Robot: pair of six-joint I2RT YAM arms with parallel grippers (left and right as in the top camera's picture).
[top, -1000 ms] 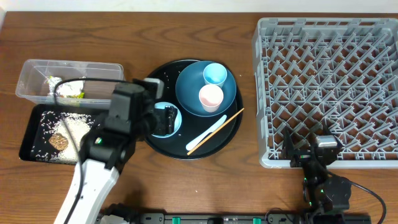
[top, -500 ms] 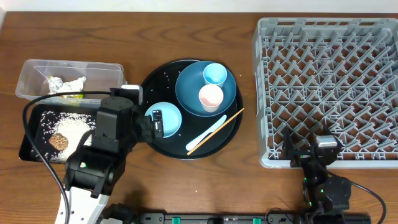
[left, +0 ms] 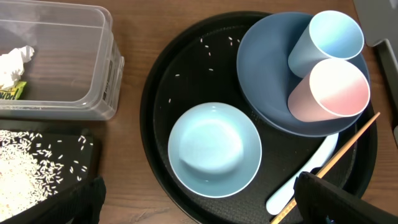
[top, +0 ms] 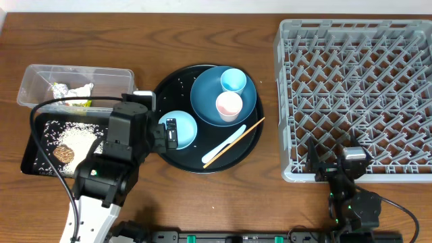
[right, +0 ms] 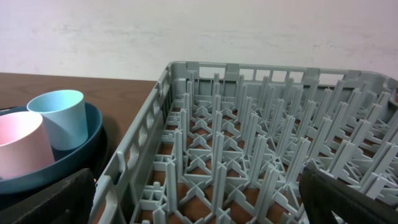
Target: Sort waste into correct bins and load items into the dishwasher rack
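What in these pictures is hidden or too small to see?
Overhead: the left arm covers the right end of the shallow black tray and part of the light blue bowl.
Left wrist: the left edge cuts off the white tissue and snack wrapper.
Right wrist: the left edge cuts off the pink cup.
Overhead: rice grains on the round black tray are too small to count.

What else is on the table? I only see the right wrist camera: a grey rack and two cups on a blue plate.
Observer: An empty light blue bowl sits on a round black tray.
Operator: Is there a spoon?
Observer: Yes, a white spoon lies on that tray beside a chopstick.
Operator: Where's the rubbish?
Observer: Loose rice lies in a shallow black tray beside a clear tub.
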